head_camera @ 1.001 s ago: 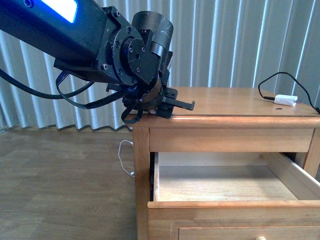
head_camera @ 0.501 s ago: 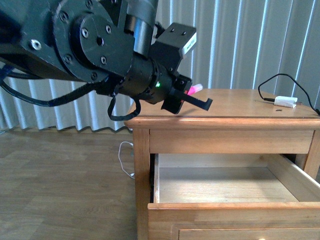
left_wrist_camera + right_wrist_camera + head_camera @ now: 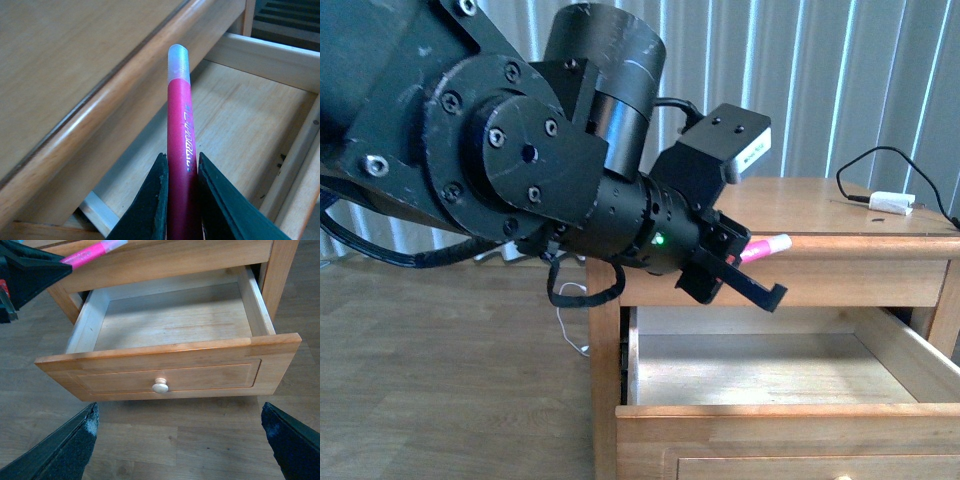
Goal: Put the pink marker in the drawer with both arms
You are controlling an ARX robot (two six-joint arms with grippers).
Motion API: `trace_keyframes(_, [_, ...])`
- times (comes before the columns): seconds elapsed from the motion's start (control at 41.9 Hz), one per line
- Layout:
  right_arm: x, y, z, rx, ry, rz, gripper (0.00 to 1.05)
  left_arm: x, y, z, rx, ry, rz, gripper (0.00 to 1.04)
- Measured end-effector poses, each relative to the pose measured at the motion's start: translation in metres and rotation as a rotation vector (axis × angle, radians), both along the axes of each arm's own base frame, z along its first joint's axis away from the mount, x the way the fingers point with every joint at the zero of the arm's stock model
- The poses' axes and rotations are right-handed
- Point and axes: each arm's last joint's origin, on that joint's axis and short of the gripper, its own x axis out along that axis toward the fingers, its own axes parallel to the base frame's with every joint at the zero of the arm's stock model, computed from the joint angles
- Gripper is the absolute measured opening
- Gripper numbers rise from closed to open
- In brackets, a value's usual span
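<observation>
My left gripper (image 3: 752, 272) is shut on the pink marker (image 3: 766, 247) and holds it in the air in front of the nightstand's top edge, above the left part of the open drawer (image 3: 760, 410). In the left wrist view the marker (image 3: 179, 140) stands clamped between the two black fingers (image 3: 152, 205), white cap end pointing out over the drawer's bare floor (image 3: 235, 125). In the right wrist view the drawer (image 3: 170, 367) is pulled out and empty, its pale knob (image 3: 160, 386) facing me. My right gripper (image 3: 180, 440) is open, low in front of the drawer, holding nothing.
The nightstand top (image 3: 800, 205) carries a small white plug (image 3: 890, 201) with a black cable at the back right. Striped curtains hang behind. The floor (image 3: 450, 380) is wood planks. A white cable (image 3: 570, 320) hangs by the nightstand's left side.
My left arm has swung right and down with the marker, from over the nightstand top's left corner to in front of its top edge, above the open drawer.
</observation>
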Motion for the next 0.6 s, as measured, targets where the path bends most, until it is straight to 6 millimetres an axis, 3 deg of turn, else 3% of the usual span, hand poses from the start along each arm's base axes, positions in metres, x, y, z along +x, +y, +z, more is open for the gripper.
trace_keyframes(0.334, [0.000,0.000,0.000,0.000,0.000,0.000,0.96,0.011,-0.019,-0.063,0.112,0.099,0.000,0.14])
trace_keyframes(0.548, [0.000,0.000,0.000,0.000,0.000,0.000,0.96,0.018,-0.022,-0.070,0.125,0.088,0.039,0.15])
trace_keyframes(0.596, [0.000,0.000,0.000,0.000,0.000,0.000,0.96,0.018,-0.022,-0.070,0.125,0.087,0.039,0.22])
